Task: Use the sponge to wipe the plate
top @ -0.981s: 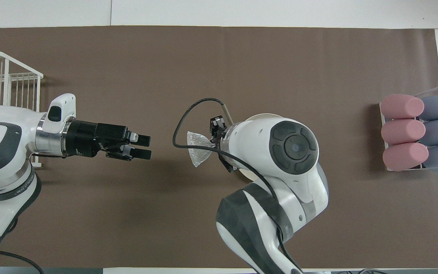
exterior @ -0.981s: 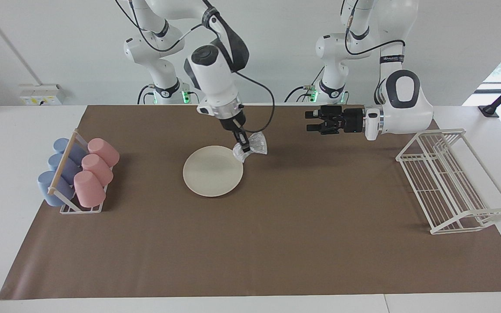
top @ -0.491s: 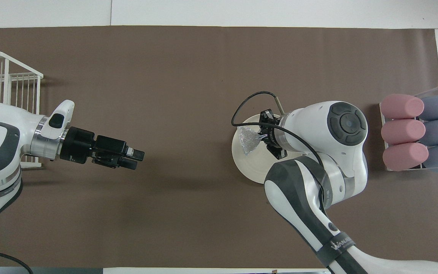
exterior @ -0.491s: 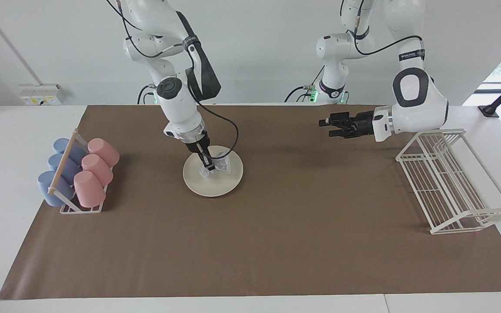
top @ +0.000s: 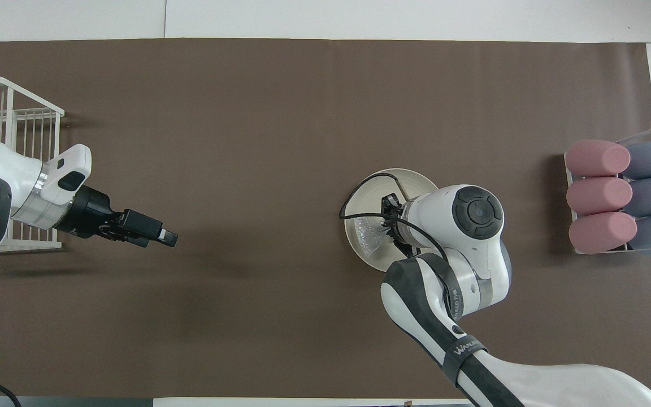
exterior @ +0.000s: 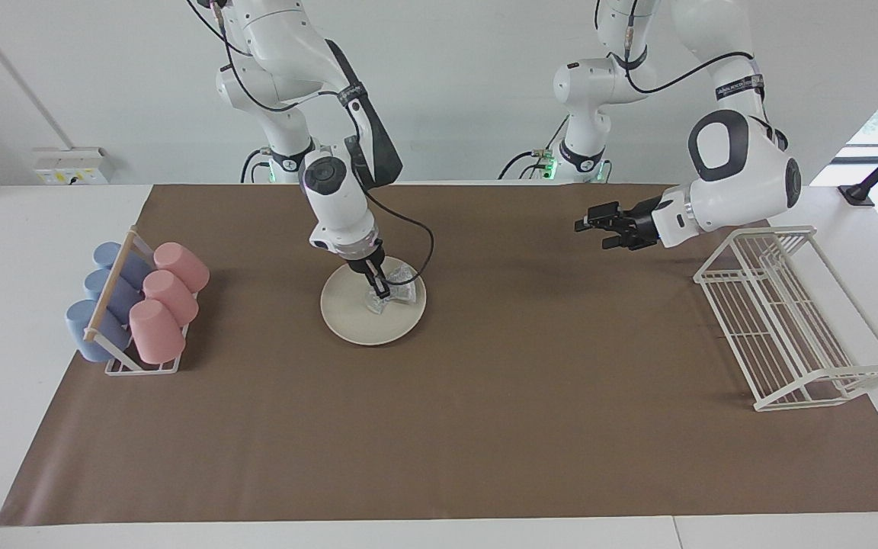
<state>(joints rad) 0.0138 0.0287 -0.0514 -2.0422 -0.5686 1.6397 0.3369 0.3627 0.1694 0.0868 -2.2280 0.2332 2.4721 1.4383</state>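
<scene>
Risk noted: the round cream-white shallow plate lies loose on the brown mat with nothing bracing it, so a sideways wipe may drag or tip it; the thin silvery-grey wrinkled scouring wad may also slip from its narrow pinch. The right gripper is clamped on that wad, which rests on the plate toward its 1 o'clock rim in the facing view, trailing from the fingertips. The left gripper waits with fingers apart, over bare mat beside the white wire rack
</scene>
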